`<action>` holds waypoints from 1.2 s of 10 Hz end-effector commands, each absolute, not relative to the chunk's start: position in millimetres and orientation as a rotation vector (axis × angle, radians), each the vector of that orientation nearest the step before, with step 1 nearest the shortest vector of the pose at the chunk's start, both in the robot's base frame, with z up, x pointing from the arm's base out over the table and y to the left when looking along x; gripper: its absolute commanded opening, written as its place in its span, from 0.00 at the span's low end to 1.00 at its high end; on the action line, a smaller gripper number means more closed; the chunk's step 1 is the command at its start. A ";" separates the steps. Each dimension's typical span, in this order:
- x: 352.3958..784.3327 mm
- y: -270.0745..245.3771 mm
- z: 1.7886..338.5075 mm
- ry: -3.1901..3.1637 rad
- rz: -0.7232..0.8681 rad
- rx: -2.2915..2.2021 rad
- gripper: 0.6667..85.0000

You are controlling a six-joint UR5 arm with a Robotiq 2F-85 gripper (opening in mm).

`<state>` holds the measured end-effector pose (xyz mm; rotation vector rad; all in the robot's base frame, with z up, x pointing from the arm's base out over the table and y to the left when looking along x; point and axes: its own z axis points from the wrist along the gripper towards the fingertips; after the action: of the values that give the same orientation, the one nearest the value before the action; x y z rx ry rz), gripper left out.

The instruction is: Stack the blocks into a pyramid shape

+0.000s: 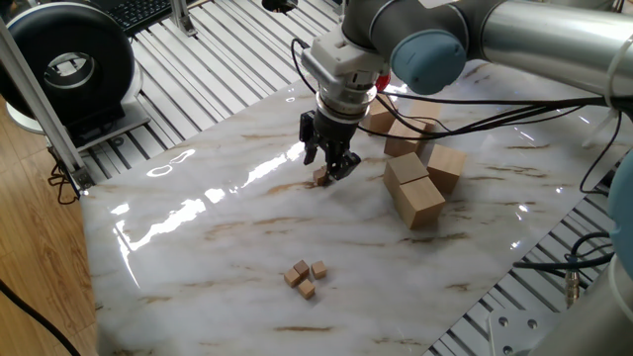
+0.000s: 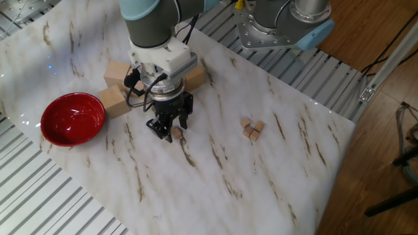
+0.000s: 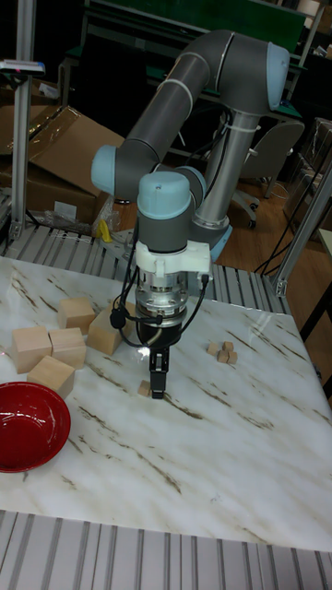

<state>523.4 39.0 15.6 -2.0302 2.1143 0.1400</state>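
One tiny tan block (image 1: 321, 179) (image 2: 175, 133) (image 3: 144, 388) lies on the marble table right at the tips of my gripper (image 1: 331, 166) (image 2: 170, 126) (image 3: 158, 383). The gripper points straight down with its fingers apart and open. In the tall fixed view the block sits just left of the fingers, apparently free of them. Four more tiny blocks (image 1: 307, 277) (image 2: 251, 128) (image 3: 221, 350) form a loose flat cluster nearer the table's edge, none on top of another. No pyramid shape shows.
Several large pale wooden blocks (image 1: 415, 173) (image 3: 55, 346) stand close behind the gripper. A red bowl (image 2: 73, 118) (image 3: 28, 426) sits on the table beyond them. Cables trail from the arm's wrist over the large blocks. Ribbed metal rails (image 1: 213, 69) border the marble table.
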 end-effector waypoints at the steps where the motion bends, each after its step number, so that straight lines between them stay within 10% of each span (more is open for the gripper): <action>1: 519.9 29.1 15.2 2.102 0.130 -2.043 0.62; 12: 525.1 24.0 5.8 2.141 0.076 -2.060 0.53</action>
<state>523.4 23.3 5.4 -2.0835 2.1261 0.0717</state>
